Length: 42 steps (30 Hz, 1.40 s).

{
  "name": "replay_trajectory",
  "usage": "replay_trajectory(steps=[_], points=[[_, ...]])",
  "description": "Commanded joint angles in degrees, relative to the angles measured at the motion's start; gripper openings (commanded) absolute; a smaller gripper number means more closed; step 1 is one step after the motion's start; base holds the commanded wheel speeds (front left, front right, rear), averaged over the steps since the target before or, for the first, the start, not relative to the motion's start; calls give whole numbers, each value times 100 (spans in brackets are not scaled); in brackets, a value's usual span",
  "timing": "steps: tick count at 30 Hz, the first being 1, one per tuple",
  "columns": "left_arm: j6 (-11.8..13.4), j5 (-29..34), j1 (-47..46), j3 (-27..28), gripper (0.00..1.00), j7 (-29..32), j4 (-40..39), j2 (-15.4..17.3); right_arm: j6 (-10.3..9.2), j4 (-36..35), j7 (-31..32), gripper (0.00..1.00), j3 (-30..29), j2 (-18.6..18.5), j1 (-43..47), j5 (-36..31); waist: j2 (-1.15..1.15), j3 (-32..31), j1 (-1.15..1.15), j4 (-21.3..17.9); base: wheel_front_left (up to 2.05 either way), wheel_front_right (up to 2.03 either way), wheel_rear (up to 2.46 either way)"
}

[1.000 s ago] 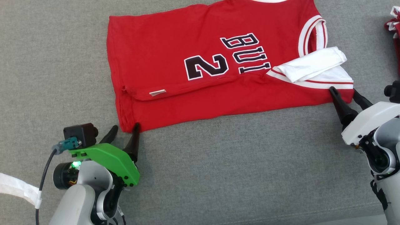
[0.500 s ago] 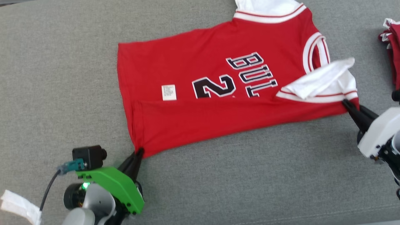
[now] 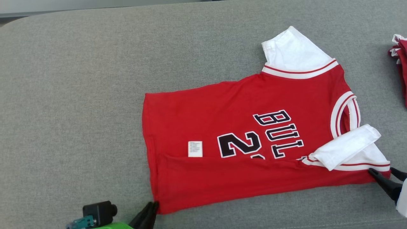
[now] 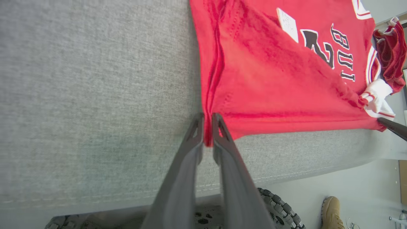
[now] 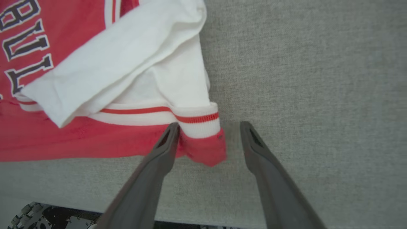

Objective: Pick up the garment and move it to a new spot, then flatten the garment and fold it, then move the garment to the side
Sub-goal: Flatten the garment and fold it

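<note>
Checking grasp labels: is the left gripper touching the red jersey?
Touching. In the left wrist view the left gripper pinches the red jersey at its lower corner, with cloth squeezed between its fingers.

One red jersey (image 3: pixel 248 165), with two white sleeves (image 3: pixel 292 54) and one white label (image 3: pixel 195 149), lies mid-frame; one other red garment (image 3: pixel 401 63) sits at the right edge. Two grippers: left gripper (image 3: pixel 152 206) lower left, right gripper (image 3: pixel 381 171) lower right. One tan boot (image 4: pixel 332 211), left wrist view's lower right.
</note>
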Motion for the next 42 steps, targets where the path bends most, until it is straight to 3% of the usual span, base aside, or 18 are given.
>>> replay_trajectory(steps=[1, 5, 10, 14, 21, 32, 42], points=[[57, 77, 44, 102, 100, -43, -65, 103, -10, -62, 19, 100, -86, -80, -63, -60, 0, 5, 0, 38, 0, 0, 0], [198, 252, -246, 317, 100, -66, -325, 309, -9, -470, 66, 100, -401, -211, -582, 44, 0, 162, 0, 60, 0, 0, 0], [136, 450, -1203, 340, 100, 133, -420, 437, -9, -751, 293, 100, -444, -339, -1919, -295, 0, 656, 0, 238, 0, 0, 0], [55, 774, -2508, 99, 100, 198, 92, 197, -10, -522, 622, 100, -108, -236, -3306, -820, 0, 1171, 0, 547, 0, 0, 0], [-230, 1071, -4121, -410, 100, 70, 1477, -433, -8, 601, 858, 100, 646, 242, -5120, -1687, 0, 1698, 0, 1044, 0, 0, 0], [-551, 1093, -4860, -741, 100, 28, 2315, -698, -9, 1989, 803, 100, 1102, 419, -5953, -2124, 0, 1933, 0, 1290, 0, 0, 0], [-677, 1004, -4891, -816, 100, 260, 2324, -555, -13, 2540, 885, 100, 1191, 425, -5897, -2050, 0, 1921, 0, 1186, 0, 0, 0]])
